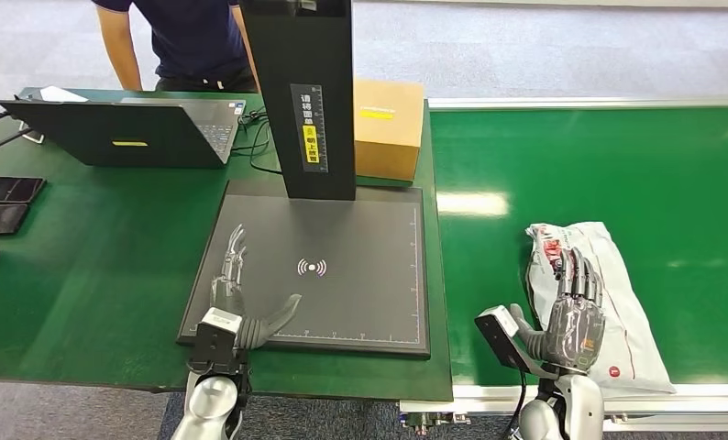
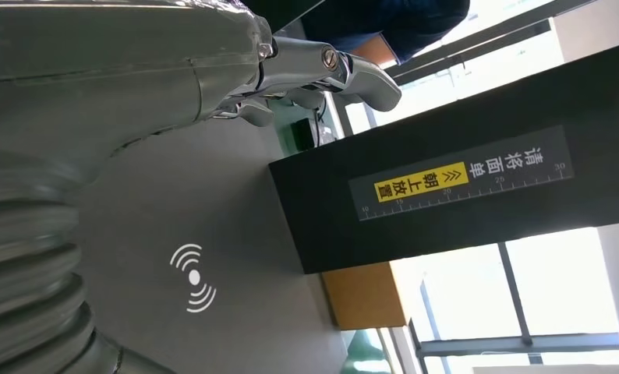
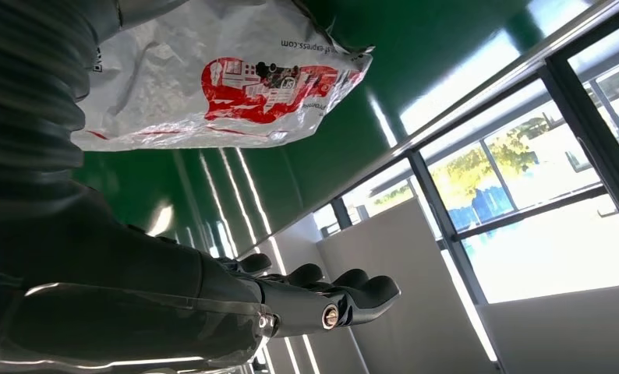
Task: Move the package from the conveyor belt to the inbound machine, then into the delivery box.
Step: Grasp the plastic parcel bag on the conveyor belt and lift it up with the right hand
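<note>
- Green covers both work surfaces: the conveyor belt (image 1: 617, 165) on the right, with a pale metal rail along its near and far edges, and a green desk (image 1: 94, 266) on the left; grey carpet floor lies beyond them.
- On the belt near its near edge lies the package (image 1: 617, 302), a white plastic mailer bag with red print at its far end. Its long axis runs from the far-left to the near-right of the belt, the printed end pointing away from the robot and slightly toward the desk.
- The right hand (image 1: 571, 316) is over the package's left side, palm down, fingers extended and slightly apart, thumb out toward the desk; whether it touches the bag cannot be told. In the right wrist view the package (image 3: 213, 78) lies flat on the green with the fingers (image 3: 353, 292) straight, holding nothing.
- The inbound machine (image 1: 324, 266), a dark flat plate with a white signal mark and a black upright column at its far edge, sits at the desk's right end, beside the belt.
- The left hand (image 1: 237, 302) is over the plate's near-left corner, fingers extended and apart, empty.
- A cardboard box (image 1: 388, 128) stands behind the column; a laptop (image 1: 131, 128) sits at the desk's far-left, two phones (image 1: 3, 202) at its left edge.
- A person in a dark shirt (image 1: 195, 37) stands behind the desk.
</note>
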Available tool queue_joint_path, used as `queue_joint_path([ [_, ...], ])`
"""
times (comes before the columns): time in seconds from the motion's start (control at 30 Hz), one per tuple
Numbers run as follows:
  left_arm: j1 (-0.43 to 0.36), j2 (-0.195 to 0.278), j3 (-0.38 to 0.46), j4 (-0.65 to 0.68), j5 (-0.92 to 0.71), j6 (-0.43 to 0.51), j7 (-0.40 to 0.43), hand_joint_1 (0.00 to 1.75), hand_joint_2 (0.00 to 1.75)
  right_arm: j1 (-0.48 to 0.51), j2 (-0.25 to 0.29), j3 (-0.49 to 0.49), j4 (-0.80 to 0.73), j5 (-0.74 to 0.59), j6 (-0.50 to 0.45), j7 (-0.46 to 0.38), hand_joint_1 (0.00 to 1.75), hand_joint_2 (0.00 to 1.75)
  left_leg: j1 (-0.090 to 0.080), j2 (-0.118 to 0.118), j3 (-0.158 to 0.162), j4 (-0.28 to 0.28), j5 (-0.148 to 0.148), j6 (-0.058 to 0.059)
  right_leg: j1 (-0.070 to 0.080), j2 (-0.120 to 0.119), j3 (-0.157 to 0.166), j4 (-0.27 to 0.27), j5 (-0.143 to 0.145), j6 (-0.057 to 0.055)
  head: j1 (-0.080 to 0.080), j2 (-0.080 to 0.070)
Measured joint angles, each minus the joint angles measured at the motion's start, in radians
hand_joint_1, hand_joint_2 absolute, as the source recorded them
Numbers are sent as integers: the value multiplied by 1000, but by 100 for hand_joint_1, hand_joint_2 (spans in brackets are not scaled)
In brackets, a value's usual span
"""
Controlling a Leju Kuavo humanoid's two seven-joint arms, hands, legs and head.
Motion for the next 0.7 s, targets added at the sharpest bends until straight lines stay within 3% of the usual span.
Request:
queue_joint_path([
  [0.7, -2, -5, 10, 5, -25, -1, 2, 0, 175, 7, 3, 6, 25, 9, -1, 11, 0, 175, 0, 0, 0, 0, 0, 0, 0, 0, 0, 0, 0, 0, 0, 0],
])
